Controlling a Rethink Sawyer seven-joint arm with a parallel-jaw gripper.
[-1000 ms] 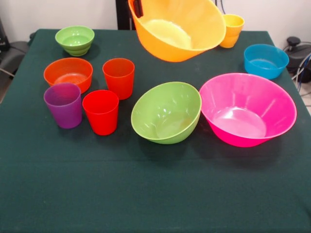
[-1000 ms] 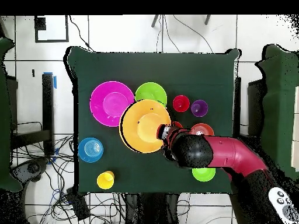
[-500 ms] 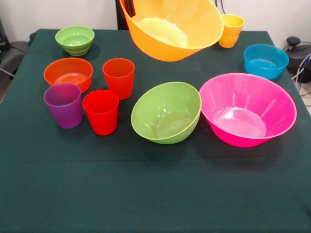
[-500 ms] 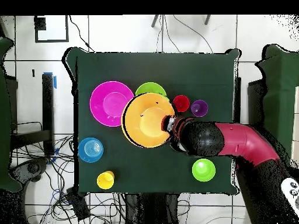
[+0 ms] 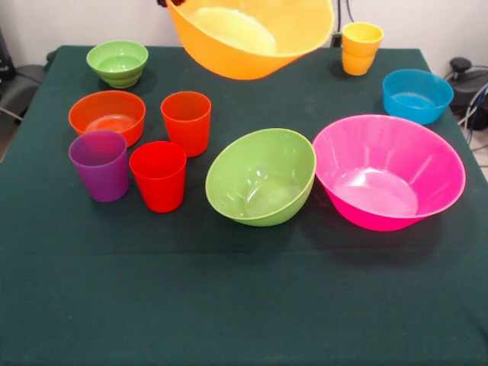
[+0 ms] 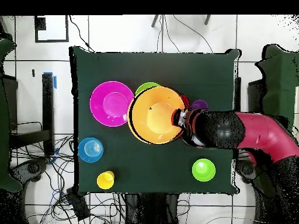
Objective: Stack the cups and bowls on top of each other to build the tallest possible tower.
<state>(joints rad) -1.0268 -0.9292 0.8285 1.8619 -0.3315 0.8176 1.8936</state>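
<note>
gripping the rim of the large glossy yellow-orange plastic bowl (image 5: 252,34), the pincer (image 6: 177,118) holds it in the air above the table, tilted so its opening faces the front camera. only a dark tip of the pincer shows at the top edge of the front view; from overhead, the red and black arm (image 6: 245,133) reaches in from the right and meets the bowl's right rim. seen from above, the raised bowl hides most of the medium light green plastic bowl (image 5: 261,176), which leans on its side on the dark green tablecloth (image 5: 229,297), just beside the large pink plastic bowl (image 5: 389,171).

in the front view, the purple plastic tumbler (image 5: 100,165) and the red plastic tumbler (image 5: 158,175) stand side by side at the left, with the orange plastic tumbler (image 5: 187,122) and the small orange plastic bowl (image 5: 107,116) just behind them. the small green plastic bowl (image 5: 117,63) sits in the far left corner. the yellow plastic tumbler (image 5: 361,48) and the small blue plastic bowl (image 5: 417,95) stand at the far right, apart from each other.
</note>
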